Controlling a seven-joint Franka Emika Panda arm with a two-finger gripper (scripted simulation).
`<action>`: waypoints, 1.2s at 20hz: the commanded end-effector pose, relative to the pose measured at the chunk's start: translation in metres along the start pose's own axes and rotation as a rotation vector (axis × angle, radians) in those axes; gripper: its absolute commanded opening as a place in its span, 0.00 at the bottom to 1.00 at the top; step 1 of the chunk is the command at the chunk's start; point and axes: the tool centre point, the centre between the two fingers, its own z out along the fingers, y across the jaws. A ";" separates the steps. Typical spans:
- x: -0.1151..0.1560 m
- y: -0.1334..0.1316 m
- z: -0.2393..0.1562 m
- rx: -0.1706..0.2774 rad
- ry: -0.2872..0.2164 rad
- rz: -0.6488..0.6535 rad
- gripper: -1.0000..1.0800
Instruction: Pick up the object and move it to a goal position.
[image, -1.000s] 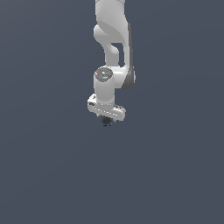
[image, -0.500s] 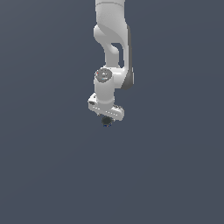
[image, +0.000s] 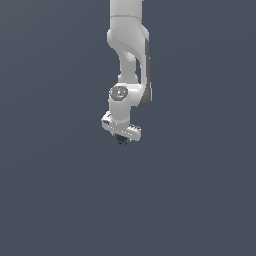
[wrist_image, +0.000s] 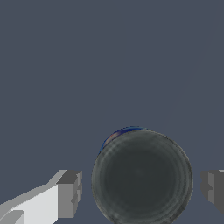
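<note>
End effector (wrist_image: 140, 188) fingers spread, straddling object (wrist_image: 142, 177) without contact; exterior view blurs this.

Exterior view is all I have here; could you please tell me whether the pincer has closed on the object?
Observer: No. In the wrist view the pincer is open, and neither fingertip touches the object.
Operator: Thank you. Is the object centred between them?
Observer: Roughly, yes; the gaps on its two sides look similar.
Operator: And what does it look like up close?
Observer: It shows a round, dark grey face with faint rings and a blue edge peeking out along one side.
</note>
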 end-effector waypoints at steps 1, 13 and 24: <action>0.000 0.000 0.010 0.000 0.000 0.001 0.96; 0.000 0.000 0.020 0.000 0.000 0.001 0.00; 0.000 0.000 0.010 0.001 0.000 0.001 0.00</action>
